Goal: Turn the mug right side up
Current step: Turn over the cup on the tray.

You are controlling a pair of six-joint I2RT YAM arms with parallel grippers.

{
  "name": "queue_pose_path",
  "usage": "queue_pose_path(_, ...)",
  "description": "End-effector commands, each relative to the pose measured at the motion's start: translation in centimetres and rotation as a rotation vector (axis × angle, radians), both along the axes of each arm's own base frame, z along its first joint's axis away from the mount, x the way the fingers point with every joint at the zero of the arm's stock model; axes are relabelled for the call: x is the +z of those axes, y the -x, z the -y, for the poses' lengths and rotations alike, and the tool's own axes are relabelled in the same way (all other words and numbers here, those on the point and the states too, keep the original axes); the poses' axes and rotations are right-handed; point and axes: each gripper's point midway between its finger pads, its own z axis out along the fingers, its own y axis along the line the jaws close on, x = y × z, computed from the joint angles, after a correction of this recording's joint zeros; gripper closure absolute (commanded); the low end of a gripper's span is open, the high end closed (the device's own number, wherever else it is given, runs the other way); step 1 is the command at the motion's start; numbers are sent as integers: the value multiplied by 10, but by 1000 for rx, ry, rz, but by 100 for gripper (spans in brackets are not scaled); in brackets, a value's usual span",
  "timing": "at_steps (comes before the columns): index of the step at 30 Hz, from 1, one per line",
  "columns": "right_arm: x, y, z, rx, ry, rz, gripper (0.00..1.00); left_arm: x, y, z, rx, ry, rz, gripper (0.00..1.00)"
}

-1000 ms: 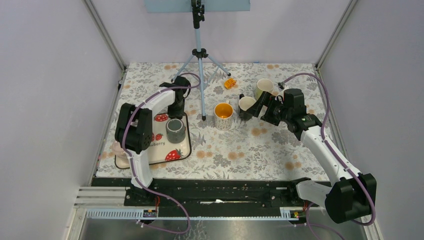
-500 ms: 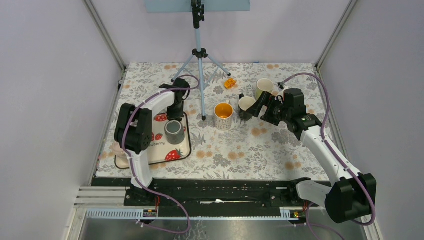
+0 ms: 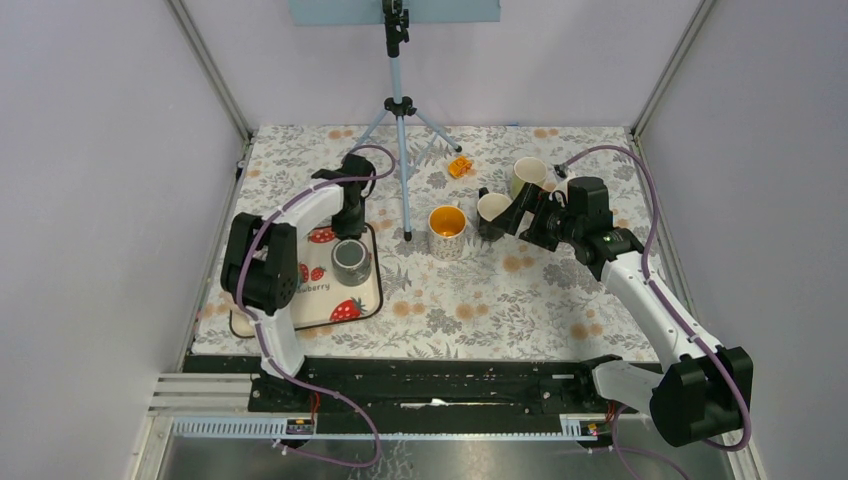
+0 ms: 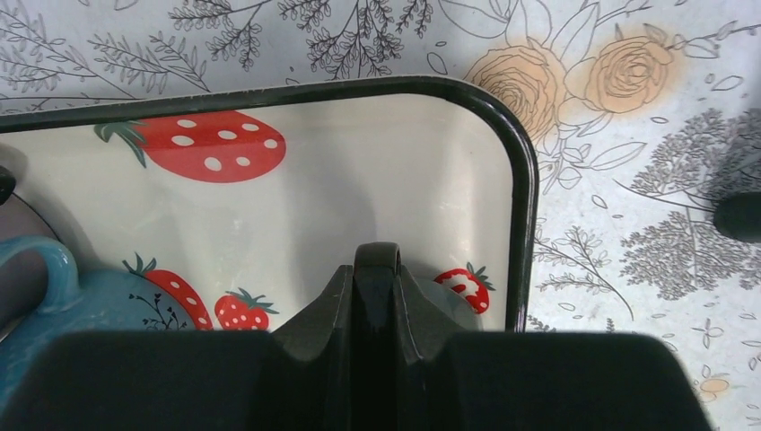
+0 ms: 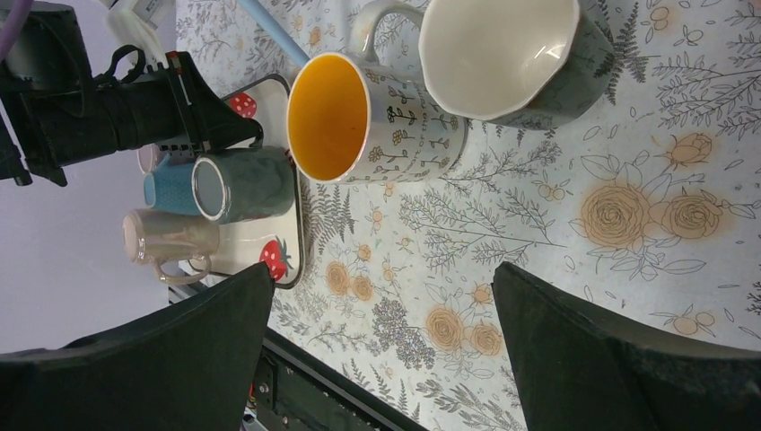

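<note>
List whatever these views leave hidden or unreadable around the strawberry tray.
Left gripper: top view, its tips are hidden beneath its own wrist.
Teal mug: left wrist view, cut off by the picture's edge and that gripper's body; orientation unclear.
Beige mug: top view, mostly under the left arm.
Grey mug: top view, too small to tell rim from base.

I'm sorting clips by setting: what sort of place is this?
Likely a robot test booth, not a home: plain enclosing walls and a tripod standing on the flowered table cover.
</note>
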Motion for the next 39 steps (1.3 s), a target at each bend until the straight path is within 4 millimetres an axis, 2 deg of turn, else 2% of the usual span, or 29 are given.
queue_pose_path(1,16,1,-10,66,-28,77,0,48,-16,5,11,73,178,100)
queue_pose_path(10,30,5,-24,145,-55,145,0,104,-18,26,-88,241,343,100)
queue_pose_path(18,61,14,-54,292,-111,264,0,156,-9,54,-201,416,481,100)
queue_pose_path(28,96,23,-85,468,-225,387,0,223,20,110,-465,751,588,100)
queue_pose_path(39,106,26,-109,568,-295,437,0,262,53,153,-673,1085,593,100)
